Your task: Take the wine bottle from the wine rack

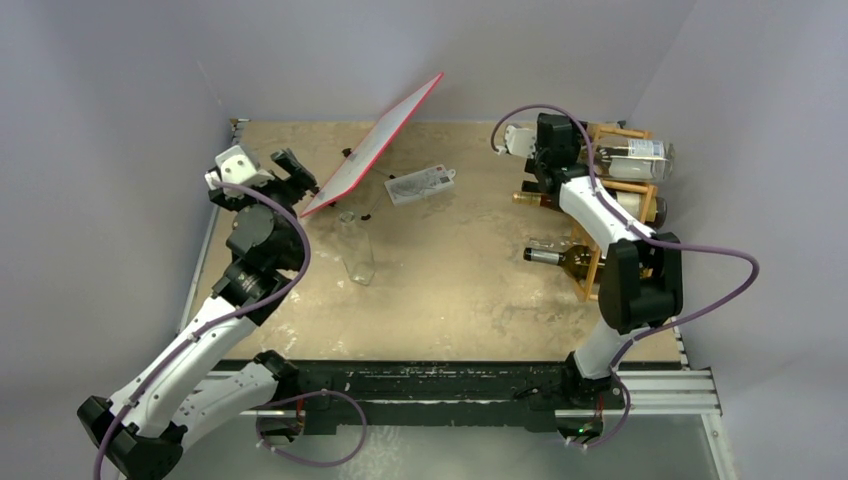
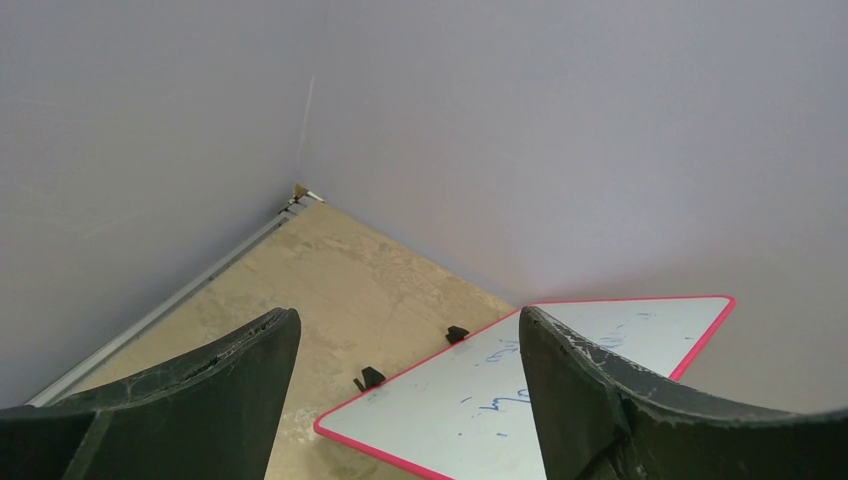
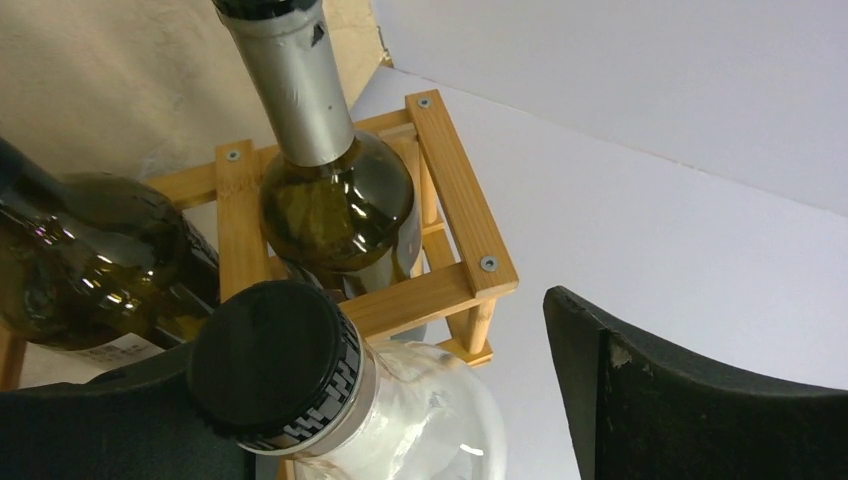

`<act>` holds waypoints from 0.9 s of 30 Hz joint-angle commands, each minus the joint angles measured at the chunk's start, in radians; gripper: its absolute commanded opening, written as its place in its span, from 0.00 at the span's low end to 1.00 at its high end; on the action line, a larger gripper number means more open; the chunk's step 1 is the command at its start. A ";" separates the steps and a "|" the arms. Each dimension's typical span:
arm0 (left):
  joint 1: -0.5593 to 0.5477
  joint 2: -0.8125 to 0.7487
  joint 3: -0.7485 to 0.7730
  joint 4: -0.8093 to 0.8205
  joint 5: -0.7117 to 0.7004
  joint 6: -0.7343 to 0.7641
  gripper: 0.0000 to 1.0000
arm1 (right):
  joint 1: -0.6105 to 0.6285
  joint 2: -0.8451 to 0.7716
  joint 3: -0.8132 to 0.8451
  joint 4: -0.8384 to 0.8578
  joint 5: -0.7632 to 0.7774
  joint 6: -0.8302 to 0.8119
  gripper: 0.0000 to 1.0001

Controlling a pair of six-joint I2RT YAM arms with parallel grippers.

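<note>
Across the tabletop [image 1: 450, 290], my spread right tool [image 3: 380, 360] straddles the cap [image 3: 270, 360] of the wine bottle [image 3: 420, 430], lying atop the wine rack [image 3: 455, 190], cap leftward.

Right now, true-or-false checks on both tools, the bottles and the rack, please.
1. The right tool straddles the black screw cap of the clear glass bottle. True.
2. That bottle is off the light-brown wooden lattice rack. False: it lies on top of it.
3. The left tool grips a bottle. False: it is open and empty, facing the red-edged white board.
4. A dark green bottle with silver foil neck sits in a rack cell. True.
</note>
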 commanded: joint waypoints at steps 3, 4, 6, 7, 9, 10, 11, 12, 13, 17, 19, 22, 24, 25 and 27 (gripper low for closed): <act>-0.006 0.007 -0.001 0.039 -0.006 0.013 0.79 | -0.008 -0.012 -0.015 0.087 0.022 -0.062 0.84; -0.007 0.007 -0.001 0.039 -0.005 0.014 0.79 | -0.010 -0.012 -0.019 0.090 0.019 -0.063 0.84; -0.007 0.007 -0.002 0.039 -0.005 0.014 0.79 | -0.010 -0.014 -0.024 0.097 0.015 -0.061 0.81; -0.007 0.006 -0.001 0.039 -0.006 0.014 0.79 | -0.010 -0.014 -0.024 0.098 0.014 -0.058 0.79; -0.006 0.005 -0.001 0.039 -0.004 0.013 0.79 | -0.010 -0.014 -0.026 0.095 0.010 -0.057 0.76; -0.007 0.005 -0.001 0.039 -0.005 0.013 0.79 | -0.011 -0.014 -0.026 0.091 0.007 -0.054 0.74; -0.007 0.004 -0.001 0.040 -0.005 0.014 0.79 | -0.011 -0.014 -0.026 0.086 0.001 -0.049 0.73; -0.006 0.005 -0.001 0.039 -0.004 0.014 0.80 | -0.011 -0.014 -0.028 0.082 -0.004 -0.046 0.72; -0.007 0.003 -0.002 0.039 -0.005 0.015 0.79 | -0.013 -0.014 -0.031 0.083 -0.007 -0.043 0.71; -0.006 0.004 -0.001 0.040 -0.004 0.015 0.79 | -0.013 -0.009 -0.026 0.069 -0.019 -0.027 0.60; -0.007 0.006 -0.004 0.041 -0.005 0.015 0.79 | -0.013 -0.008 -0.011 0.035 -0.036 -0.004 0.52; -0.006 0.006 -0.003 0.040 0.000 0.012 0.79 | -0.013 -0.009 0.003 0.010 -0.041 0.021 0.43; -0.006 0.007 -0.003 0.039 0.001 0.012 0.79 | -0.013 -0.016 0.000 0.013 -0.036 0.025 0.37; -0.007 0.006 -0.003 0.039 0.001 0.013 0.79 | -0.013 -0.021 -0.001 0.017 -0.033 0.025 0.34; -0.006 0.007 -0.004 0.039 0.003 0.011 0.79 | -0.013 -0.030 0.002 0.022 -0.021 0.027 0.26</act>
